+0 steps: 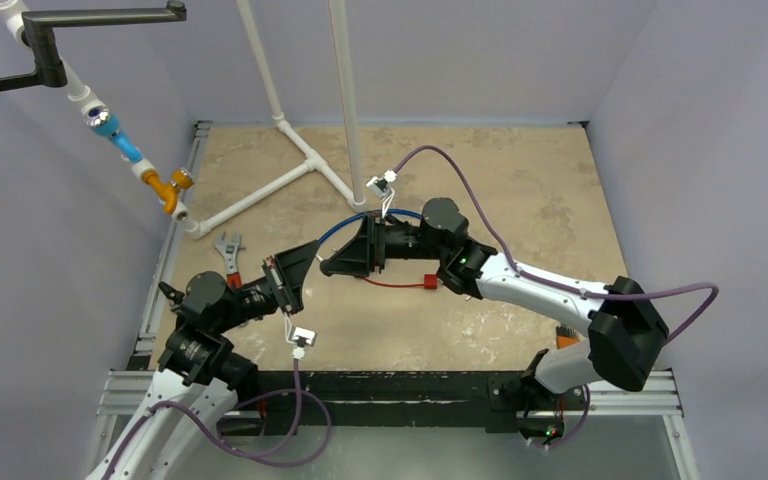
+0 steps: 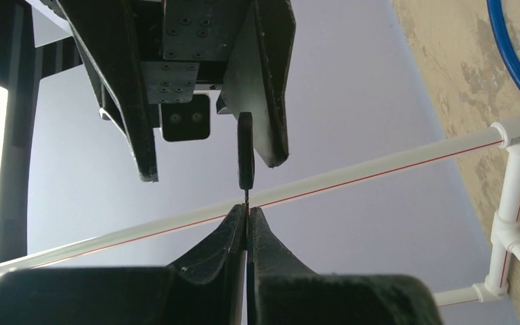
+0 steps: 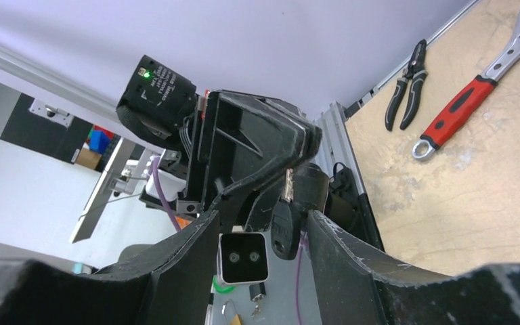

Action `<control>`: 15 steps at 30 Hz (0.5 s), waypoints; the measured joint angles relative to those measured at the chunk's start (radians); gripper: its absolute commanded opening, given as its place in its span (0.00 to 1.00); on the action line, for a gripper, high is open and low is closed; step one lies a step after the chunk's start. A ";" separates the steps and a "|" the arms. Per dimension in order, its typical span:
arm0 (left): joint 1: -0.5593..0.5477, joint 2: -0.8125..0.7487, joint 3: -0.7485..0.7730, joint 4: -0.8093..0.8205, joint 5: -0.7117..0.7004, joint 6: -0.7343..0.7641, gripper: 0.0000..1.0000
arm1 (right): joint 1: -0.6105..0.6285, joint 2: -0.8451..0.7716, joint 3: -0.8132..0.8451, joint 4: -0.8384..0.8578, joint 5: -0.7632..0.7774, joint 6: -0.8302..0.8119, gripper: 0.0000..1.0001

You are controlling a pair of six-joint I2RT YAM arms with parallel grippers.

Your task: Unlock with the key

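There's the key [image 2: 245, 152], up in the air between the two arms, its long axis running straight from one hand to the other. We see the left gripper [image 2: 246, 211] pinched tight on the blade, and the right gripper [image 3: 257, 220] straddling the black head, jaws apart, not yet clamped.

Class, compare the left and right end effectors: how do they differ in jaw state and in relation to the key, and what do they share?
The left end effector is shut; the right end effector is open. The left one pinches the key by its thin blade; the right one only straddles the key's black head, without gripping it. Both are black, two-fingered and face each other tip to tip.
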 measured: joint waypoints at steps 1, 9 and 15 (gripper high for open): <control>0.000 0.000 0.000 0.000 -0.003 0.004 0.00 | 0.000 0.003 -0.006 0.006 -0.005 0.007 0.49; 0.000 0.013 0.000 0.026 -0.019 0.026 0.00 | 0.000 0.016 -0.020 0.048 -0.013 0.044 0.26; 0.000 0.015 -0.002 0.039 -0.027 0.045 0.00 | -0.001 0.068 -0.021 0.114 -0.017 0.097 0.22</control>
